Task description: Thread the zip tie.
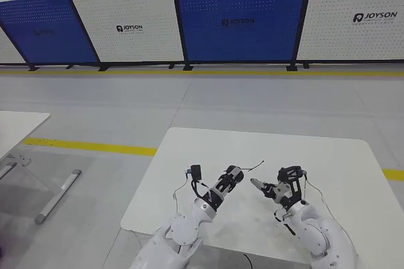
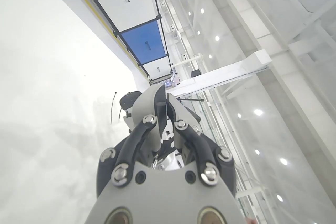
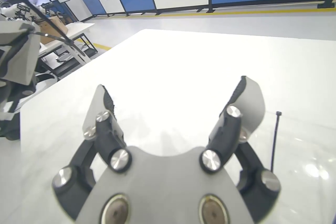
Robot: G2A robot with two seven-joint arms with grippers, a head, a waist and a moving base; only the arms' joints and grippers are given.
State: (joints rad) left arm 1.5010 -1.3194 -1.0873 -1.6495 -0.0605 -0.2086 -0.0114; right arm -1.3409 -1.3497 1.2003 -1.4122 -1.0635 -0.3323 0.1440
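Pale grey shells backed with rough black rubber pads form the right gripper (image 3: 172,83). Its two fingers are spread wide with nothing between them. Black link bars and shiny round metal pins hinge them to a smooth grey palm plate.

Just beside one of those fingers, and not touching it, the zip tie (image 3: 274,142) lies flat on the glossy white table (image 3: 183,57). It is a thin black plastic strip with a slight bend and a small square head. Its long axis runs nearly parallel with that finger, and the head is at the end farther from the wrist. From above it sits just to the right of the right gripper.

The left gripper (image 2: 166,99) is of the same build: grey shells, ribbed black pads and steel pins. Its pads are pressed together. In the right wrist view a black strap (image 3: 64,38), as thin as the tie, meets this gripper's tip and appears pinched there. It runs straight and steeply tilted, well above the tabletop. From above, the two grippers are near each other with their tips apart.
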